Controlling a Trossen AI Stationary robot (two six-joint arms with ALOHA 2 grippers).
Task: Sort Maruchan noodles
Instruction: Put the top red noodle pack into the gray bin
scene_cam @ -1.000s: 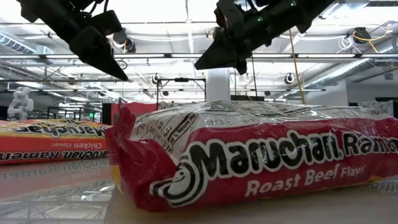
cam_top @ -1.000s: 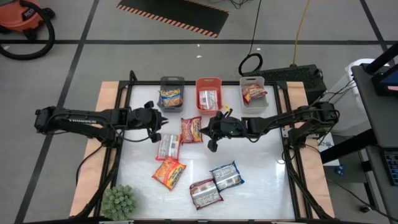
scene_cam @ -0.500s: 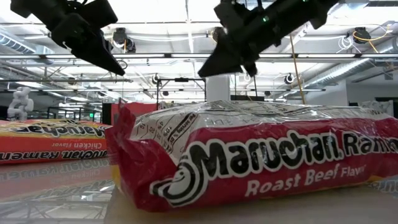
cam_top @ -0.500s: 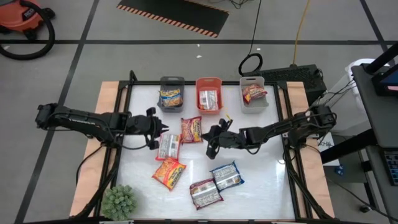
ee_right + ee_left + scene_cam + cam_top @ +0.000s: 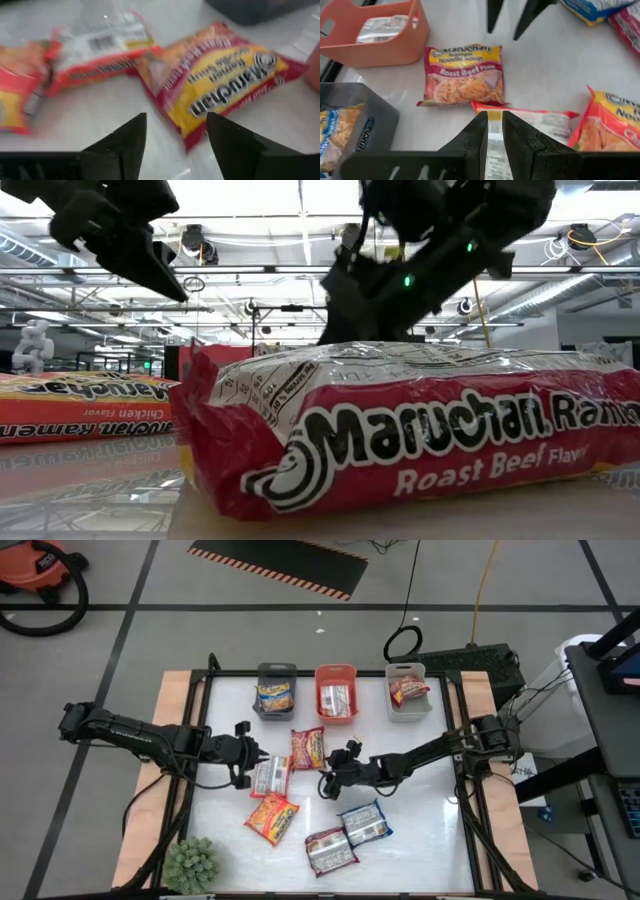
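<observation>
My left gripper: I am holding it well above the table's left middle, just beside the silver-backed packet; in my left wrist view its fingers are nearly pressed together, only a thin slit between them, with nothing pinched; that packet is lying just ahead of the tips.

My right gripper: I am reaching it across to the table's middle, near the lower edge of the roast beef packet; its fingers are spread apart and are pinching nothing; the same packet is lying face up just beyond them.

Loose noodles: an orange-yellow packet is lying below the silver-backed one; a blue-yellow packet and a red-silver packet are touching each other near the table's front; the red-silver one is filling my low view, reading Roast Beef Flavor.

Back row: a dark grey bin is holding a yellow packet; an orange bin is holding a silver packet; a light grey bin is holding a red packet.

Front left corner: a small green plant is sitting by the table's edge.
</observation>
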